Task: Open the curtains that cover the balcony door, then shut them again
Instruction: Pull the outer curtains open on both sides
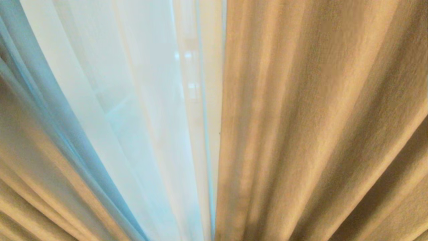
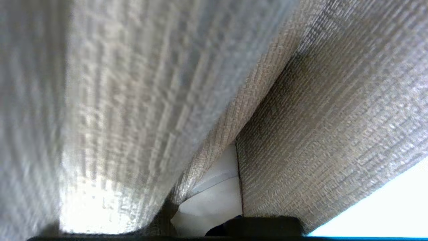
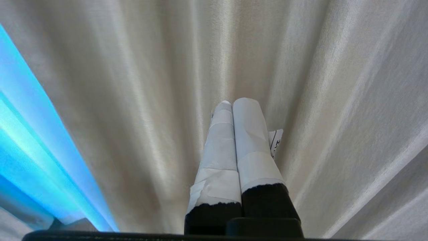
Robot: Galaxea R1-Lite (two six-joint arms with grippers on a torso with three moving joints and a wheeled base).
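Close against the robot's head camera hang the curtains: a heavy beige pleated drape (image 1: 317, 127) fills the right half of the head view, a thin see-through white sheer (image 1: 127, 110) hangs left of centre, and more beige folds (image 1: 30, 187) crowd the lower left corner. Between the sheer and the right drape a narrow bright gap runs top to bottom, with pale reflections behind it; whether that is the balcony door I cannot tell. Neither arm shows in the head view. The left claw (image 2: 214, 204) is buried in coarse woven grey-beige drape fabric (image 2: 327, 120); only a bit of its white-wrapped finger (image 2: 217, 197) peeks out between two folds that press round it, and it is fully closed, though whether cloth is pinched in it I cannot make out. The right claw (image 3: 232, 105) points at pale cream pleats (image 3: 133, 100), its two white-taped fingers (image 3: 249, 134) pressed flat together with nothing between them.
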